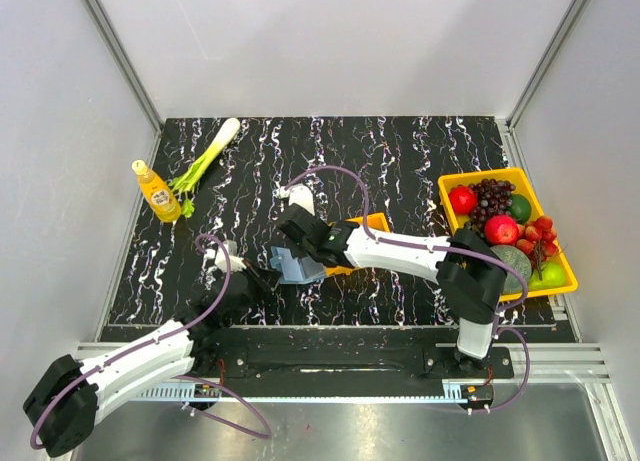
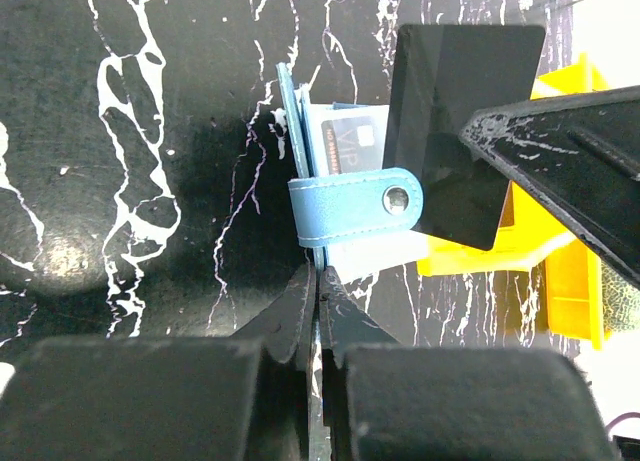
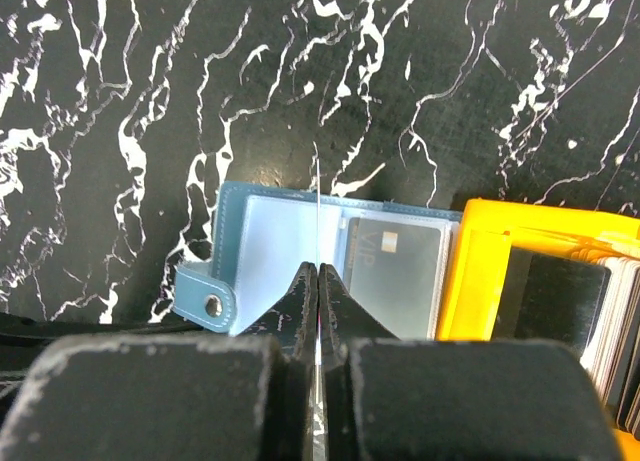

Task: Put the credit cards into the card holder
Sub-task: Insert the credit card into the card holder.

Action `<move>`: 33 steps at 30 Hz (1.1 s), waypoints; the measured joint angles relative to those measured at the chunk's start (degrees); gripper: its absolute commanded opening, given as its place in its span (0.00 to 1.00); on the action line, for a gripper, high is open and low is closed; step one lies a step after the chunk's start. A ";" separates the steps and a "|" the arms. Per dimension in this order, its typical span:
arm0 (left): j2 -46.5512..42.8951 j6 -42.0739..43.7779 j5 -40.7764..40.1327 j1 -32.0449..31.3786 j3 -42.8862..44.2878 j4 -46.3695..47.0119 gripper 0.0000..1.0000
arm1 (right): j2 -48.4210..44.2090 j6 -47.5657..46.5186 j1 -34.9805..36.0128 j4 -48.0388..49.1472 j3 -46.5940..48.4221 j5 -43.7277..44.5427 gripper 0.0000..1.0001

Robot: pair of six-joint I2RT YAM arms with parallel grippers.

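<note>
The blue card holder (image 1: 298, 268) lies open at the table's middle, with a dark VIP card (image 3: 395, 271) in its right sleeve. My left gripper (image 2: 319, 271) is shut on the holder's near edge, just below its snap strap (image 2: 355, 203). In the top view the left gripper (image 1: 262, 278) sits at the holder's left side. My right gripper (image 3: 318, 269) is shut on a dark credit card (image 2: 450, 121), held upright over the holder's (image 3: 270, 241) pale left sleeve. That card shows edge-on (image 3: 316, 196) in the right wrist view. The right gripper (image 1: 300, 231) hovers just above the holder.
A small orange tray (image 3: 480, 271) with several more cards (image 3: 610, 311) touches the holder's right side. A yellow bin (image 1: 480, 174) of fruit stands at the right. An orange bottle (image 1: 157, 191) and a green onion (image 1: 205, 156) lie at the back left.
</note>
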 measured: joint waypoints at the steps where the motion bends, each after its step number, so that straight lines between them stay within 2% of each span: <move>1: 0.00 -0.07 -0.02 0.00 0.00 -0.22 0.00 | -0.07 0.20 -0.28 0.00 -0.37 -0.42 0.00; 6: 1.14 -2.19 -1.11 0.00 0.00 -3.32 0.00 | -1.75 2.23 -4.96 1.22 -5.88 -7.76 0.00; 12: 8.00 -5.35 -1.88 0.00 0.61 -5.49 0.00 | -4.13 5.77 -12.39 7.26 -13.42 -21.40 0.00; 19: 10.95 -6.32 -1.92 0.02 2.40 -5.81 0.00 | -4.17 10.27 -12.72 16.20 -18.82 -31.45 0.00; 28: 10.23 -6.51 -1.95 0.02 2.40 -6.62 0.00 | -4.20 13.20 -13.20 21.68 -20.26 -35.17 0.00; 33: 10.03 -6.51 -1.95 0.00 2.40 -6.93 0.00 | -4.11 13.18 -15.74 22.86 -21.44 -36.57 0.00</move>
